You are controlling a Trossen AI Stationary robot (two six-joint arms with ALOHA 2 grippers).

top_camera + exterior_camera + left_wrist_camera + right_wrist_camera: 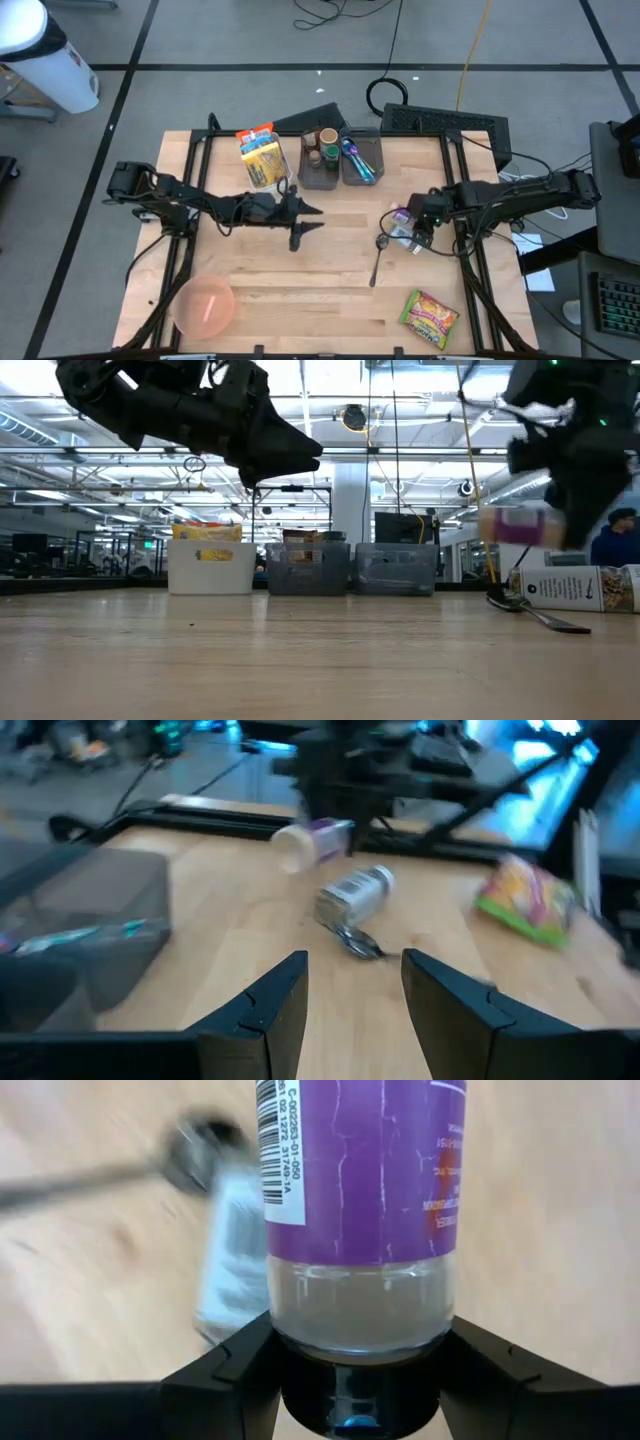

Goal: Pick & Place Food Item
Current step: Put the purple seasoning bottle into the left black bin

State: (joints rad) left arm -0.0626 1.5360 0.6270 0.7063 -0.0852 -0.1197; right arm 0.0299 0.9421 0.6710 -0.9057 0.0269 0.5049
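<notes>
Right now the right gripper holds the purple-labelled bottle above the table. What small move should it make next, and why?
Probably carry it toward the left gripper to hand it over. The right gripper is shut on the purple-labelled bottle, lifted clear of the wood in the low view, while another jar and a spoon lie just below. The left gripper waits open nearby.

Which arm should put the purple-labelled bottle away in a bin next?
Probably the left, after a handover: the right gripper already holds the purple-labelled bottle off the table, while the left gripper is open and empty.
</notes>
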